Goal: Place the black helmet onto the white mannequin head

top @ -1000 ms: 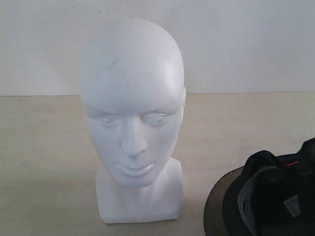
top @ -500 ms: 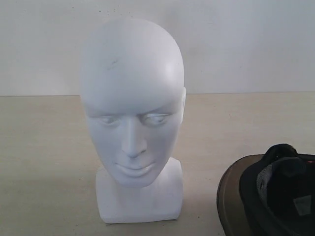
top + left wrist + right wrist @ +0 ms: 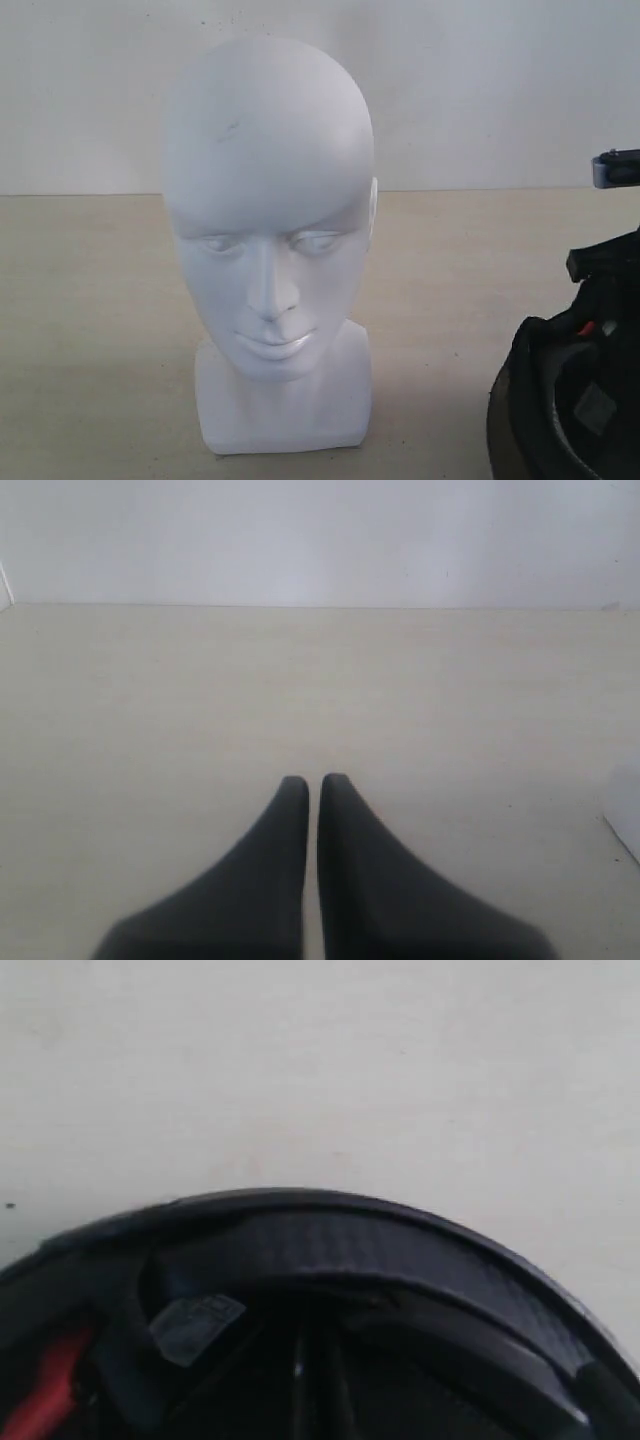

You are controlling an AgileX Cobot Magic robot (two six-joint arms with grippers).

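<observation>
The white mannequin head (image 3: 268, 240) is bare; the black helmet (image 3: 570, 400) is well apart, apparently gripped by the right pincer (image 3: 305, 1360). The left pincer (image 3: 313, 780) is narrow, empty.

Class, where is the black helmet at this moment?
In the exterior view the black helmet is at the lower right edge, partly cut off, right of the white mannequin head and apart from it.

The black helmet (image 3: 565, 400), at four o'clock in the exterior view, was cut off by the frame's edges. In the right wrist view, its dark interior was blurred and indistinct.
</observation>
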